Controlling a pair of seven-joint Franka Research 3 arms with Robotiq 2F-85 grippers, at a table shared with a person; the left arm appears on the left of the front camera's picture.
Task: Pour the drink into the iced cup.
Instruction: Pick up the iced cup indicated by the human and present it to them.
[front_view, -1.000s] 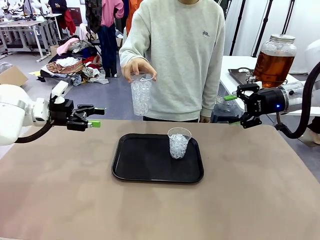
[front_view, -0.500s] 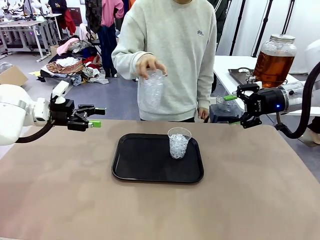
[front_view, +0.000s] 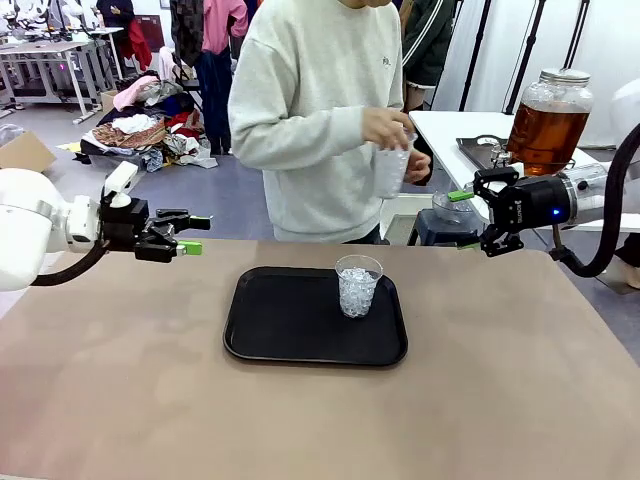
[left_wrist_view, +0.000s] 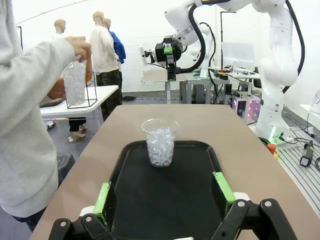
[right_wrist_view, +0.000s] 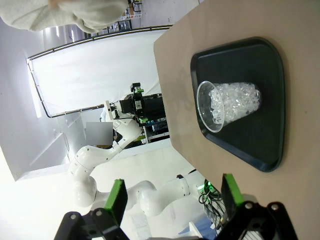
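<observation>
While a hand (front_view: 386, 126) masks one cup (front_view: 390, 172), drink jar (front_view: 546, 128) partly hidden

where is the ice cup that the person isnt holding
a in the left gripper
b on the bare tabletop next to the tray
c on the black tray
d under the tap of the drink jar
c: the ice cup stands upright on the black tray, while the left gripper and the right gripper are open off to the sides, apart from it.
</observation>
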